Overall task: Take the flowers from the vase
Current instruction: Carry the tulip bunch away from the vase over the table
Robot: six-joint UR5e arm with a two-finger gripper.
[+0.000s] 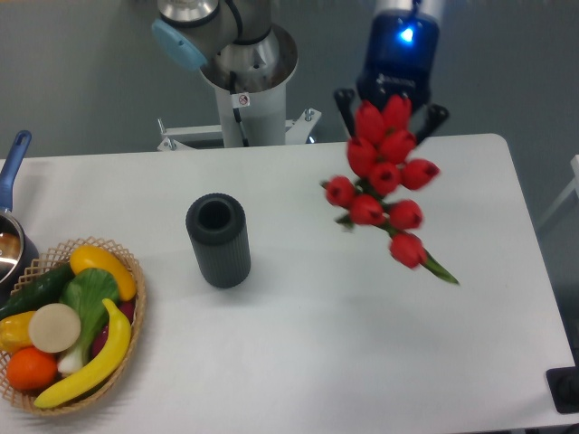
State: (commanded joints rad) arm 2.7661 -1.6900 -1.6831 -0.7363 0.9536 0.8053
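The flowers, a bunch of red tulip buds with green stems, are out of the vase and hang tilted over the right half of the table. Their stem end points to the lower right. My gripper is at the top of the bunch at the table's far edge. Its two black fingers stand on either side of the uppermost buds and grip the bunch. The vase, a dark grey ribbed cylinder, stands upright left of centre. Its round mouth is empty, and it is well to the left of the gripper.
A wicker basket of fruit and vegetables sits at the front left corner. A blue-handled metal pot is at the left edge. The robot base stands behind the table's far edge. A dark object is at the right front edge.
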